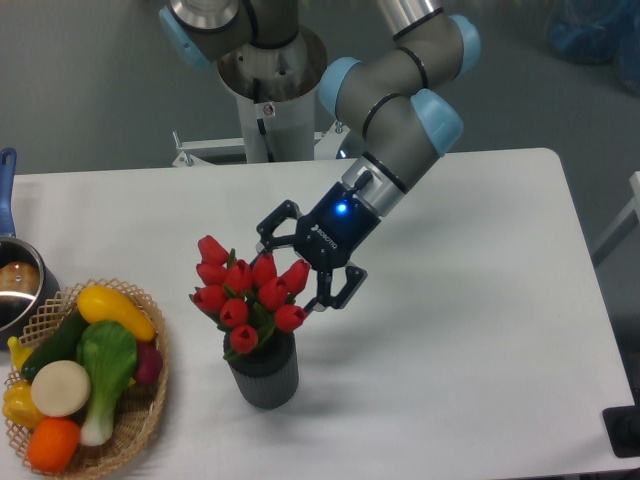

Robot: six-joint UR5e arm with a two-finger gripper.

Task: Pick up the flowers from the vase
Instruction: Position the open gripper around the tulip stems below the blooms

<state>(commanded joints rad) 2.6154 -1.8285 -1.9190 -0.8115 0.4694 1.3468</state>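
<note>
At the front of the white table (480,330) stands the dark grey ribbed vase (264,372), upright. The flowers (248,293), red tulip buds with green leaves, sit in the vase and spread above its rim. To the left, at the table's edge, a wicker basket (140,415) holds colourful toy vegetables (75,375). Just behind the bunch, on its right upper side, the gripper (290,262) hangs with its fingers spread wide, one fingertip near the top buds and the other beside the rightmost bud; it holds nothing. Farther left, a steel pot (18,285) with a blue handle is partly visible.
</note>
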